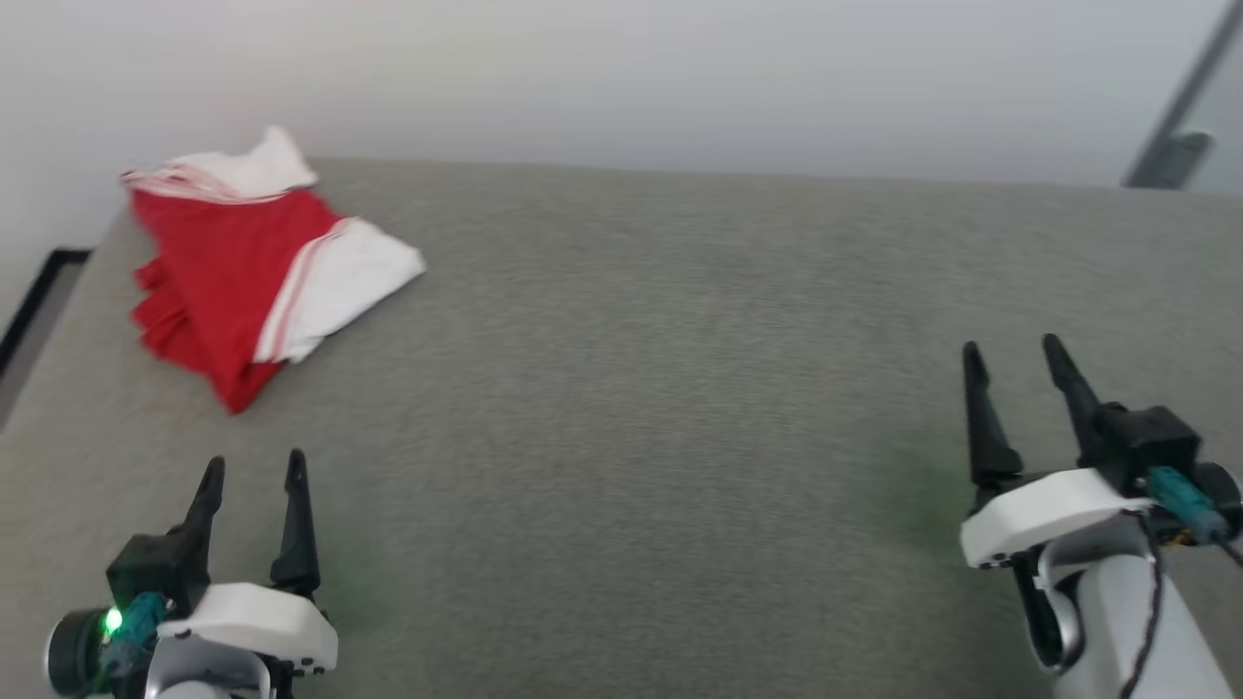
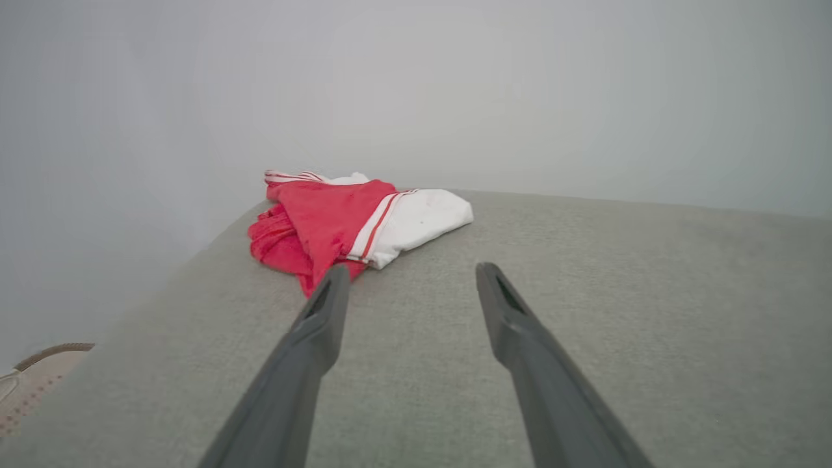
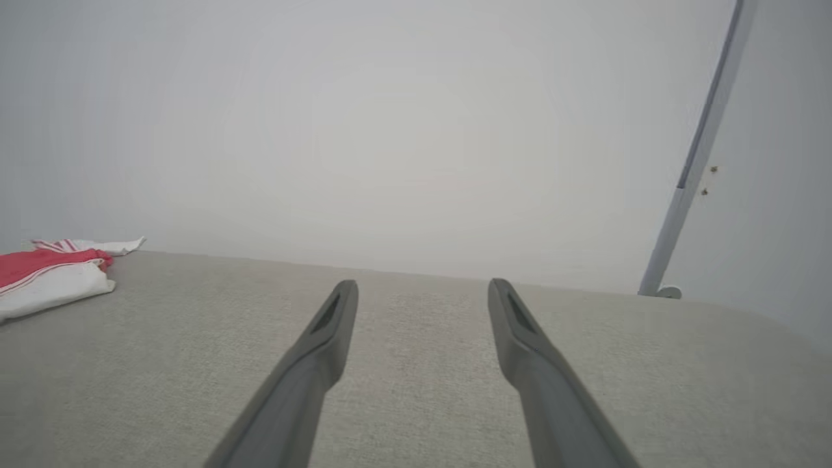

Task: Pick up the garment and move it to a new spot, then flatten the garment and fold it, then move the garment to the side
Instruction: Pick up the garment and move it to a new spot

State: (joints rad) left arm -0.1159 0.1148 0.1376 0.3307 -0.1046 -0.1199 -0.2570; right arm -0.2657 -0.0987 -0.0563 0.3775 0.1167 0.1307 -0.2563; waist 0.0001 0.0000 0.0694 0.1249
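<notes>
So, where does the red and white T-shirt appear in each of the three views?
Head view: T-shirt at upper left, near the surface's far left corner.
Left wrist view: left of centre, at mid height.
Right wrist view: at the left edge, partly cut off.
Shared landmark: the grey fabric surface, its far edge meeting the pale wall.

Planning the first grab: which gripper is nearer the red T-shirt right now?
Left. The left gripper sits just short of the garment, while the right gripper is far off across the grey surface.
</notes>
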